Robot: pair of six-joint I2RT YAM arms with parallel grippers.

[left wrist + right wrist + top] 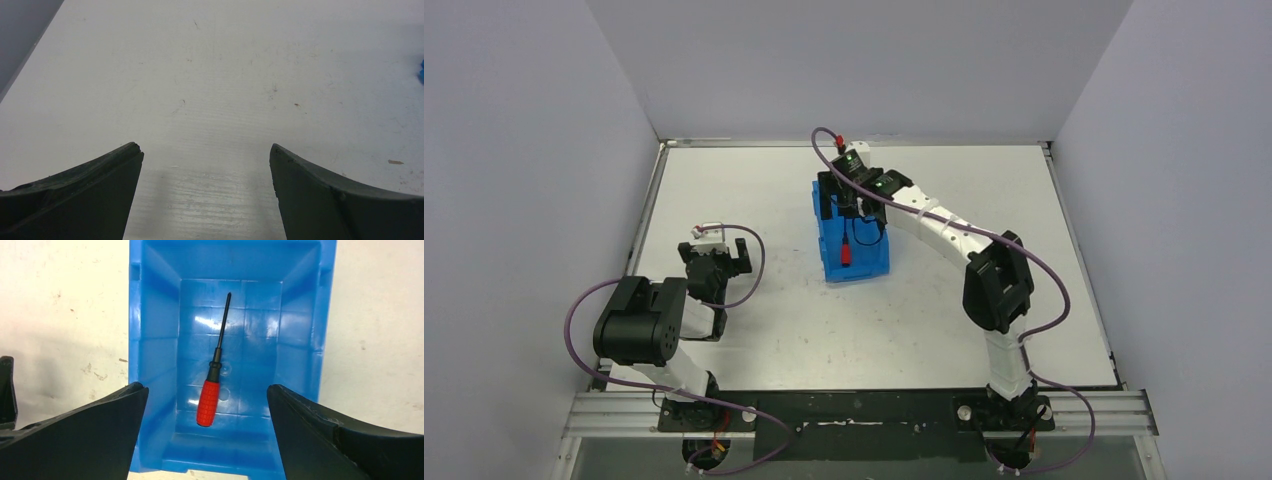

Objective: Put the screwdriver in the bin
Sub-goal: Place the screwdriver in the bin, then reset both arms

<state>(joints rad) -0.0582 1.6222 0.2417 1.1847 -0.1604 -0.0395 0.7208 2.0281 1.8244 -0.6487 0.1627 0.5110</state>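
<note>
Lying flat inside bin (150,340), screwdriver (215,365) clear of side walls; right hand (206,386) spread above; left hand (205,145) spread, empty.

You see a white tabletop (774,330), scuffed and flecked with small dark marks. Directly on it stands the blue bin (864,265), around the middle, a little toward the far edge.

1. screwdriver (216,360): small; red ribbed handle, black collar, thin black shaft. Lies flat on the floor of the bin (150,340), roughly lengthwise and slightly slanted, handle end near one end wall.
2. bin: bright blue rectangular plastic, glossy inside, open-topped, standing upright.
</note>
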